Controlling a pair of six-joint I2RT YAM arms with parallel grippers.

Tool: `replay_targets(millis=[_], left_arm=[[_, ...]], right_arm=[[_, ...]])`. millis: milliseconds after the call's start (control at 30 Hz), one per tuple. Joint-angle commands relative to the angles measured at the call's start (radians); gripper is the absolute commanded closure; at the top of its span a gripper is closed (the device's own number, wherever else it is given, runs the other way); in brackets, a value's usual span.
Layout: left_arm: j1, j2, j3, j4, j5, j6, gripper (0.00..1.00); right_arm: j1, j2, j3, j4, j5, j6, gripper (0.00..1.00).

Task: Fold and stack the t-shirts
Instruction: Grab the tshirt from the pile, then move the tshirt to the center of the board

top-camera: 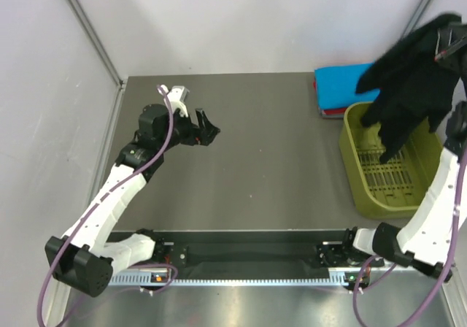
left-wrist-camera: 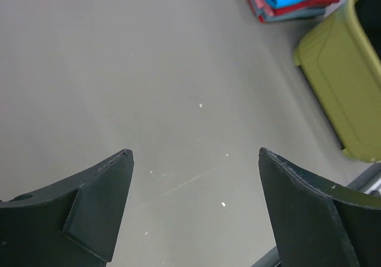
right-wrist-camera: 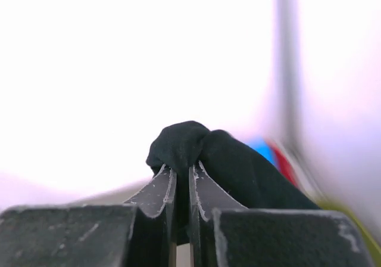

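Black t-shirt point(top-camera: 408, 79) hung bunched above the basket point(top-camera: 387, 195), pinched in the clenched right gripper point(right-wrist-camera: 181, 186).

To clear the basket rim it probably needed lifting higher before spreading on the table point(top-camera: 277, 144); left gripper point(left-wrist-camera: 193, 210) waited released, well left of the basket. Folded blue and red shirts point(top-camera: 339, 90) lay just behind it; the black shirt's print was hidden.

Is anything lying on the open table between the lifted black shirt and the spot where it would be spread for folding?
Nothing visible. The right gripper holds the black t-shirt above the olive-green basket; the table beside it is bare, apart from the open left gripper hovering at its left side.
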Motion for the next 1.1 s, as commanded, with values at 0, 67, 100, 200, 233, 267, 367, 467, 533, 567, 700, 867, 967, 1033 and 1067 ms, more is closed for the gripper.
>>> replay_targets(millis=[0,67,100,200,233,267,367,467,533,567,700,867,967,1033,1067], left_arm=[[-0.003,-0.052,0.085,-0.036,-0.013,-0.042,0.09],[-0.003,-0.075,0.091,-0.053,-0.007,-0.054,0.08],[-0.003,-0.084,0.091,-0.059,-0.013,-0.058,0.07],[-0.002,-0.119,0.091,-0.095,-0.029,-0.067,0.06],[-0.002,-0.135,0.091,-0.108,-0.031,-0.068,0.06],[-0.002,-0.142,0.089,-0.116,-0.027,-0.068,0.06],[-0.002,-0.175,0.08,-0.146,-0.025,-0.071,0.06],[-0.002,-0.199,0.08,-0.194,-0.066,-0.102,0.06],[-0.002,-0.208,0.089,-0.255,-0.118,-0.113,0.06],[-0.002,-0.213,0.094,-0.272,-0.137,-0.113,0.06],[-0.002,-0.221,0.088,-0.323,-0.209,-0.119,0.06],[0.0,-0.193,0.086,-0.376,-0.29,-0.147,0.07],[0.0,-0.176,0.065,-0.381,-0.312,-0.16,0.07],[0.0,-0.166,0.045,-0.376,-0.298,-0.17,0.09],[0.0,-0.161,0.037,-0.372,-0.265,-0.176,0.09]], right_arm=[[0.022,-0.018,0.082,0.219,-0.368,0.163,1.0],[0.025,-0.029,0.058,0.345,-0.441,0.266,1.0],[0.026,-0.044,0.014,0.491,-0.488,0.392,1.0],[0.044,-0.054,-0.042,0.74,-0.561,0.598,1.0],[0.078,-0.046,-0.039,0.776,-0.573,0.623,1.0],[0.106,-0.04,-0.028,0.769,-0.573,0.63,1.0],[0.234,0.002,0.007,0.688,-0.567,0.584,1.0],[0.331,-0.014,-0.101,0.645,-0.523,0.521,1.0],[0.405,-0.047,-0.236,0.6,-0.483,0.441,1.0],[0.432,-0.07,-0.288,0.582,-0.457,0.418,1.0],[0.61,-0.052,-0.533,0.567,-0.322,0.297,1.0],[0.793,0.121,-0.585,0.588,-0.257,0.236,1.0],[0.854,0.24,-0.568,0.615,-0.248,0.219,1.0],[0.89,0.304,-0.544,0.617,-0.245,0.209,1.0],[0.899,0.365,-0.519,0.614,-0.243,0.203,1.0]])
